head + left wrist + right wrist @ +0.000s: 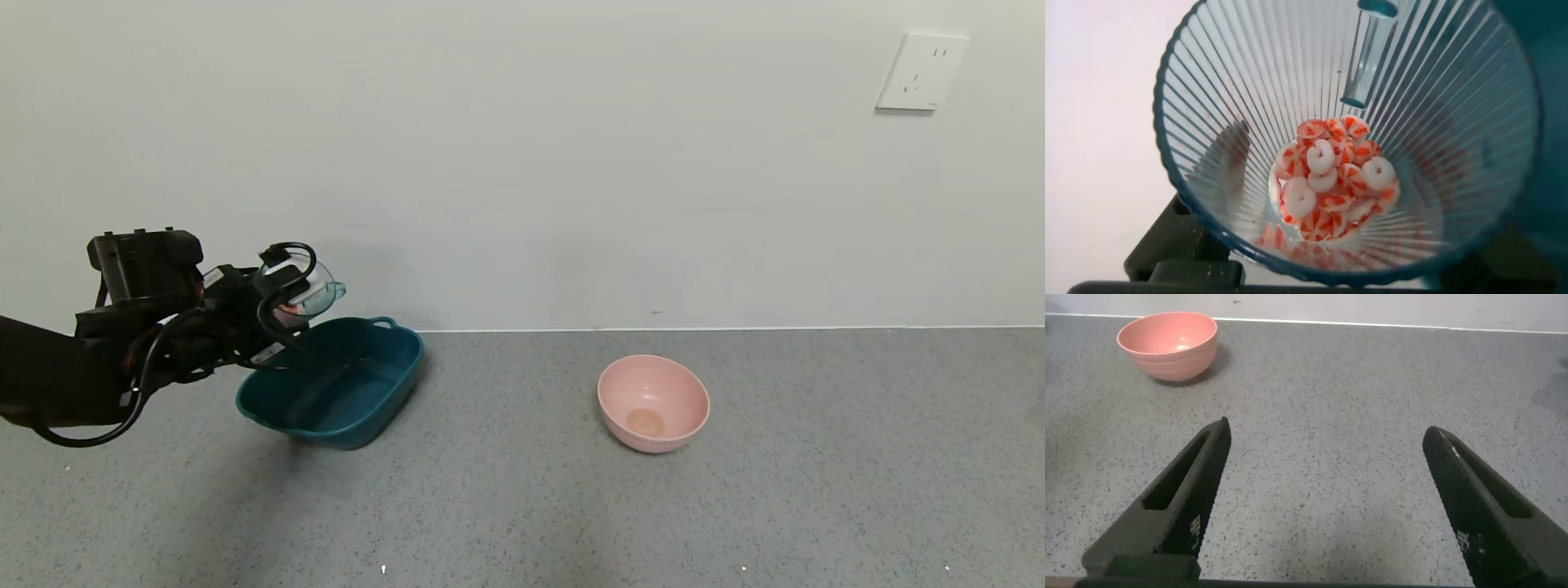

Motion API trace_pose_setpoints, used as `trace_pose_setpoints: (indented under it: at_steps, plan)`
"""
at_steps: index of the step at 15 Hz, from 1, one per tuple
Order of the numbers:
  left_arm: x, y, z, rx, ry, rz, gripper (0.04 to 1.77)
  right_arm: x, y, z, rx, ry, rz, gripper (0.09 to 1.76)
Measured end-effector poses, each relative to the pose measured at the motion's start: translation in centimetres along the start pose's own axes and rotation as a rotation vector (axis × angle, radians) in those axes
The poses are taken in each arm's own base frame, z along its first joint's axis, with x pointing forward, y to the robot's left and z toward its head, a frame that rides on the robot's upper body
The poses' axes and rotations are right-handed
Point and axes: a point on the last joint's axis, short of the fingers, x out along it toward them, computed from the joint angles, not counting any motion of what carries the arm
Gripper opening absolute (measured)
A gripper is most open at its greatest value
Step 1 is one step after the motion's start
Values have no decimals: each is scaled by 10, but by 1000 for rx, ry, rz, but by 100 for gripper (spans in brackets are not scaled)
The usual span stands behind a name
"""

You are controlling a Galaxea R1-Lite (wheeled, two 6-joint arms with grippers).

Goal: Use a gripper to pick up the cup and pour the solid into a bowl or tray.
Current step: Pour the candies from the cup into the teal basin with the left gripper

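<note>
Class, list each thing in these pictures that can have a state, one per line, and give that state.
left gripper: shut on the cup, raised above the tub
cup: held up, tilted, pieces inside
solid: lying at the cup's bottom, not yet poured
teal tub: on the table, empty as far as seen
pink bowl: upright on the table, holding no pieces
right gripper: open, holding nothing, above the table
</note>
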Motion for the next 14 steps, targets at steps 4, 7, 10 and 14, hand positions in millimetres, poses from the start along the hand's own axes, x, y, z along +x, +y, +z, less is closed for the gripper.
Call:
trace_pose_setpoints:
  at_steps: [4, 7, 10, 14]
  plan:
    - [2, -3, -9, 202, 22, -12, 130, 0, 0, 0, 0, 0, 0, 171]
    - [2, -8, -12, 366, 29, -31, 130, 0, 0, 0, 0, 0, 0, 171]
    - [0, -18, -11, 465, 96, -44, 130, 0, 0, 0, 0, 0, 0, 171]
    - [0, -23, -9, 586, 152, -49, 130, 0, 0, 0, 0, 0, 0, 171]
